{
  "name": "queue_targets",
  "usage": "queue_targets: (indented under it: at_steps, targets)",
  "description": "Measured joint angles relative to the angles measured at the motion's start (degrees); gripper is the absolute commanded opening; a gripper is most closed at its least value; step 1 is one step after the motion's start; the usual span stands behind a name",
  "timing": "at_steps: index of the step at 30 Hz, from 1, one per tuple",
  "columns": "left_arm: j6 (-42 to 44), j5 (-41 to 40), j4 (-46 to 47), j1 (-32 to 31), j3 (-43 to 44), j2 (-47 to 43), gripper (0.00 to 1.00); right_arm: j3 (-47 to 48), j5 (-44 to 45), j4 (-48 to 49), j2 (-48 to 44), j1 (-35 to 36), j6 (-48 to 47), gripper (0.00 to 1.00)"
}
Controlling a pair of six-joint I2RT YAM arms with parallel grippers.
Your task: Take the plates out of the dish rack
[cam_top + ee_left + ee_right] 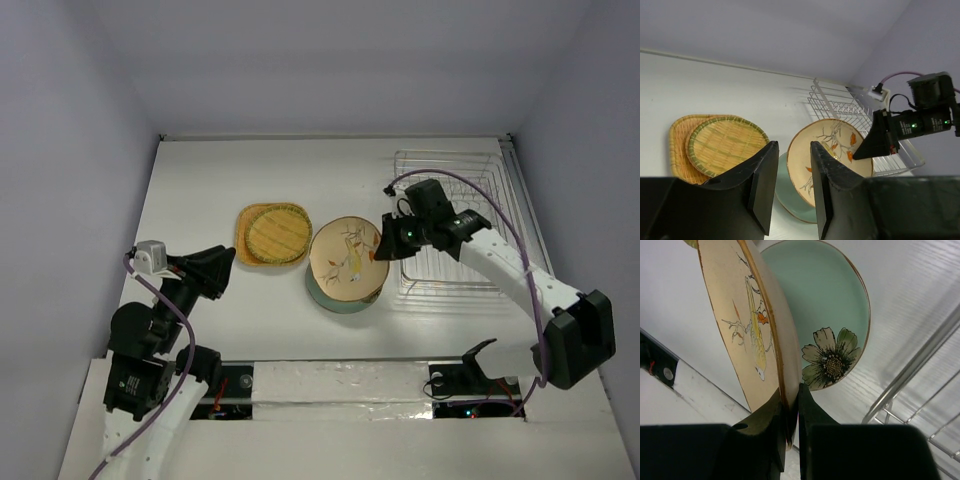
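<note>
The right jaws clamp the rim of the tan plate [345, 262], which tilts over the green plate [338, 305] at centre frame. The left jaws stand apart at lower left. The yellow plate [278, 235] lies on the orange plate [243, 236] left of centre, and the rack [450, 170] sits upper right.

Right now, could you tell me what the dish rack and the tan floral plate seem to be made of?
Dish rack: shiny silver wires, likely plated metal. Tan floral plate: smooth surface, printed bird and branches, probably glazed ceramic, possibly melamine.

Black left arm [150, 345] bent low, left jaws slightly parted, empty, white right arm [510, 270] extended, right jaws clamping tan round floral plate [735, 315] rim
</note>
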Motion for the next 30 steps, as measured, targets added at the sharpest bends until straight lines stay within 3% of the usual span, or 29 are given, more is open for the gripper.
queue_targets:
  at_steps: [13, 15, 17, 18, 19, 22, 30]
  targets:
    - [-0.13, -0.55, -0.02, -0.02, 0.0, 1.62, 0.3, -3.82, -2.19, 7.43, 9.66, 0.0, -0.85, 0.01]
    - [-0.13, -0.55, 0.0, -0.02, 0.0, 1.62, 0.3, -3.82, -1.79, 7.76, 10.05, -0.02, -0.59, 0.07]
    - [-0.13, -0.55, -0.02, 0.0, 0.0, 1.62, 0.3, -3.8, -0.87, 7.78, 10.03, 0.13, -0.2, 0.3]
    - [-0.13, -0.55, -0.02, -0.02, 0.0, 1.62, 0.3, -3.8, -0.39, 7.82, 10.03, 0.2, -0.15, 0.31]
    - [-0.13, -0.55, -0.02, -0.02, 0.0, 1.62, 0.3, -3.8, 0.63, 7.87, 10.01, 0.44, -0.17, 0.42]
    - [-0.13, -0.52, -0.02, 0.35, 0.0, 1.62, 0.3, -3.8, 3.63, 7.61, 10.03, 0.87, 0.31, 0.59]
    - [-0.15, -0.55, -0.02, 0.37, 0.0, 1.6, 0.3, -3.74, 9.7, 6.71, 10.6, 4.0, 0.55, 0.71]
